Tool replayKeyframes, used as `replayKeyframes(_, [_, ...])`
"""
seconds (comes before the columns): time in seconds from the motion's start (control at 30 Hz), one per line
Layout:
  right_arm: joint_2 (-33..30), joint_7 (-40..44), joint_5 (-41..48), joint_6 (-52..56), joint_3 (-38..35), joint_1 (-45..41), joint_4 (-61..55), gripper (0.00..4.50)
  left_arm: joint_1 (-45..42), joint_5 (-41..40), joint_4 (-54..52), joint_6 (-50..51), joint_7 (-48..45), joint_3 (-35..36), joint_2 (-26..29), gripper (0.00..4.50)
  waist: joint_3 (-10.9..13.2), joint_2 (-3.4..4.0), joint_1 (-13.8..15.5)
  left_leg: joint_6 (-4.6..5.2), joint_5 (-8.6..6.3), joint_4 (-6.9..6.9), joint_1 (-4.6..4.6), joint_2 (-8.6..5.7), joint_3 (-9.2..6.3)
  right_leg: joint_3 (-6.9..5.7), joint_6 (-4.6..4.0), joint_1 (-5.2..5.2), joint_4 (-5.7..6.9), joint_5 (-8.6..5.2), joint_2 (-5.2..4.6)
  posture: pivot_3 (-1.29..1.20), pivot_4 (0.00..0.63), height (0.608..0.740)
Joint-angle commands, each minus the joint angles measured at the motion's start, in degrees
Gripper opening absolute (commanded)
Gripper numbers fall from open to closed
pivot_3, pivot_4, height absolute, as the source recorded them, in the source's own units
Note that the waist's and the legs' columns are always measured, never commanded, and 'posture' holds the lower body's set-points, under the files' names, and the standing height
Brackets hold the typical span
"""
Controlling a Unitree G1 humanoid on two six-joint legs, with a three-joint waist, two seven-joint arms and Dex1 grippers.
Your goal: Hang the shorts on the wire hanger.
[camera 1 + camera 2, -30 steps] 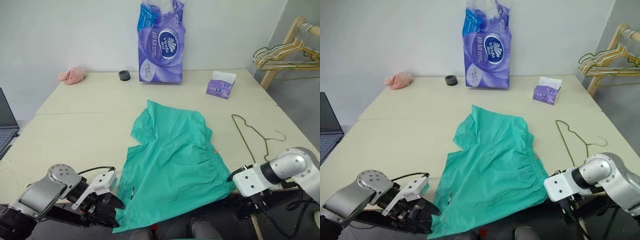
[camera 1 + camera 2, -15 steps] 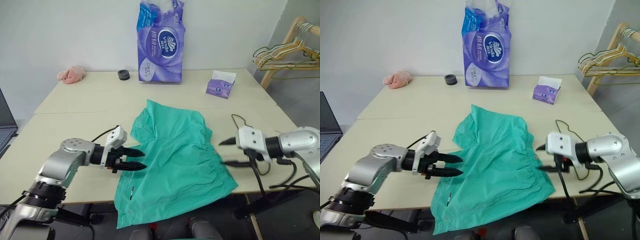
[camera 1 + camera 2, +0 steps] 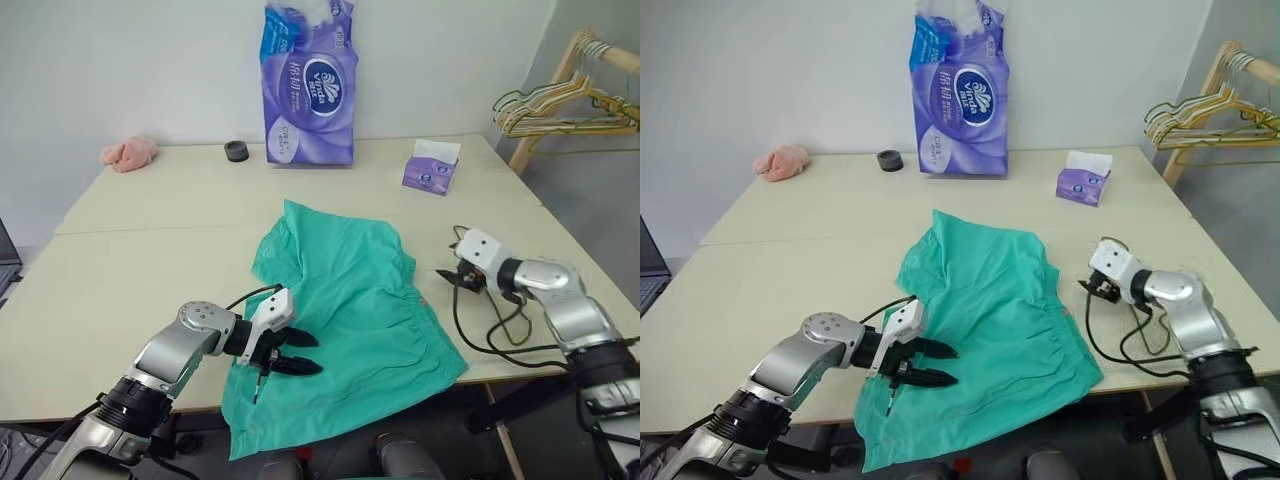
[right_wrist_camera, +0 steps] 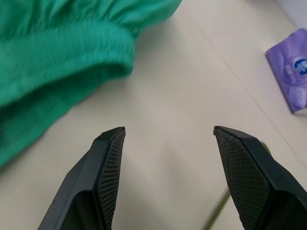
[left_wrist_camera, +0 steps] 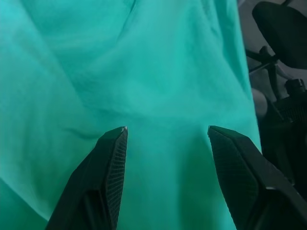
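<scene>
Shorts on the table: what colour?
Teal-green shorts, plain, clearest in the left eye view.

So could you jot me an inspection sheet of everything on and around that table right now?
Surface: pale table, two boards joined.
Job's things: shorts spread flat, one edge over the table's front; wire hanger beside them, mostly hidden by the right arm.
Clutter: tissue pack, tissue box, black ring, pink cloth.
Grippers: left gripper open over the shorts; right gripper open above bare table.
Cables: black cable on the right arm.
Surroundings: rack of hangers, white wall.
</scene>
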Motion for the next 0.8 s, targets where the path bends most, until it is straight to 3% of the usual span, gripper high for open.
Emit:
replayKeyframes(0.03, [2.18,0.09,-0.36,-3.09,0.52,-3.04,3.48,3.14,0.19,0.68,-0.25,-1.13,0.15,-0.1,-0.27,2.81,0.01,0.01,-0.02,0.0,0.0,0.0,-0.01,0.0,-0.01,-0.01,-0.04,0.0,0.0,0.02,0.0,-0.11,0.052,0.74])
replayKeyframes(0.2, [4.57,0.27,-3.76,-7.36,3.98,-5.97,10.38,3.14,1.38,0.98,-1.36,-1.16,-0.1,-0.45,0.16,2.81,0.0,0.02,-0.07,0.02,-0.01,0.02,0.0,0.01,-0.02,0.0,-0.11,0.02,0.0,0.07,-0.07,-0.1,0.05,0.74])
replayKeyframes(0.4, [6.62,4.55,1.73,-6.34,0.96,-6.05,10.39,3.14,2.34,1.08,-2.09,-0.91,0.04,-0.4,0.65,2.81,-0.01,0.03,-0.06,0.02,-0.01,0.02,0.01,0.01,-0.04,-0.01,-0.11,0.04,0.0,0.07,-0.08,-0.09,0.047,0.74])
replayKeyframes(0.67, [14.43,-2.7,7.87,1.28,-6.51,-10.38,13.91,3.14,4.91,2.34,-1.74,-1.61,0.2,-1.01,1.76,2.81,-0.05,0.11,-0.51,0.03,-0.03,-0.07,0.31,0.03,-0.08,-0.03,-0.14,0.31,0.0,0.05,-0.06,-0.09,0.05,0.74])
replayKeyframes(0.8, [15.3,-10.27,5.02,-1.55,-7.41,-13.57,18.65,3.14,5.29,2.6,-1.58,-1.76,0.23,-0.87,2.0,2.81,-0.07,0.13,-0.83,0.05,-0.07,-0.1,0.46,0.02,-0.06,-0.02,-0.14,0.44,-0.01,0.02,-0.06,-0.09,0.049,0.74])
